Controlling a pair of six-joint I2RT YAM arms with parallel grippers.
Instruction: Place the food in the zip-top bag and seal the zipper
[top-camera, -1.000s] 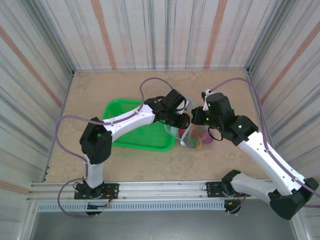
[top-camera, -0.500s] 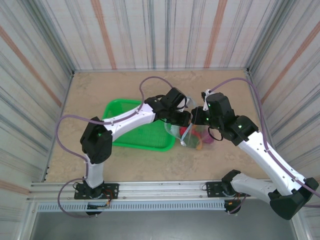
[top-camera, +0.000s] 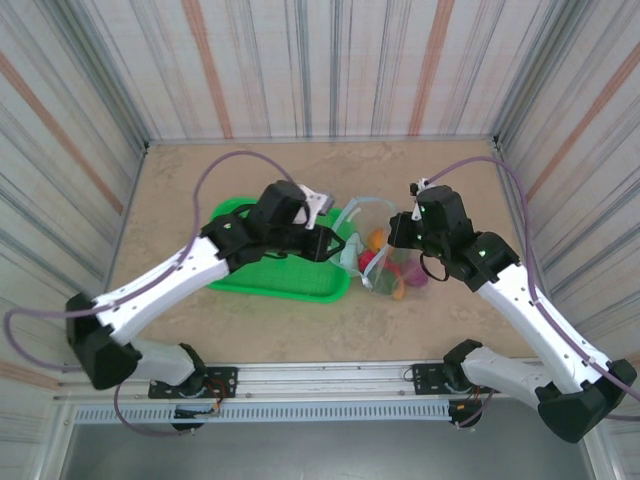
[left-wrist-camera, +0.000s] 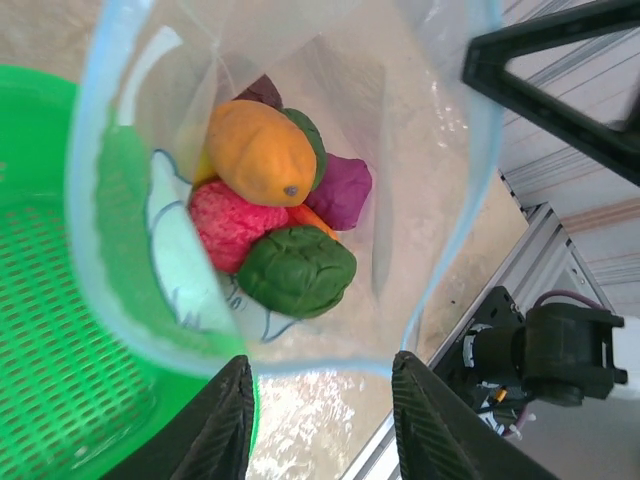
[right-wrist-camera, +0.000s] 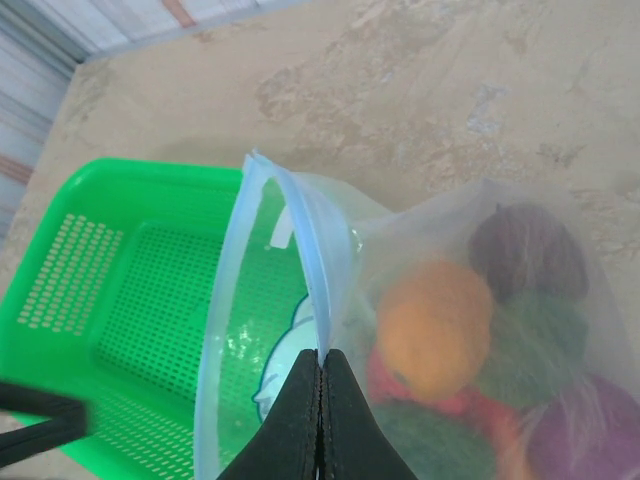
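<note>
The clear zip-top bag (top-camera: 372, 262) lies just right of the basket with its mouth held open. Inside it the food is piled together: an orange piece (left-wrist-camera: 260, 150), a red one (left-wrist-camera: 225, 225), a green one (left-wrist-camera: 295, 270), a purple one (left-wrist-camera: 340, 190) and a dark maroon one (left-wrist-camera: 262, 92). The light-blue zipper (right-wrist-camera: 300, 230) curves around the open mouth. My right gripper (right-wrist-camera: 320, 358) is shut on the zipper rim at the bag's right side. Open, my left gripper (left-wrist-camera: 320, 400) hovers at the mouth's left side, with the rim running between its fingertips, untouched.
The green mesh basket (top-camera: 250, 275) sits under the left arm, touching the bag's left edge. Striped walls enclose the tan table (top-camera: 440, 170) on three sides. The metal rail (top-camera: 320, 375) with the arm bases runs along the near edge.
The left arm has swung up and to the left, drawing its gripper back from the bag's middle to its left rim. The bag's mouth now gapes wider. The right gripper has stayed put.
</note>
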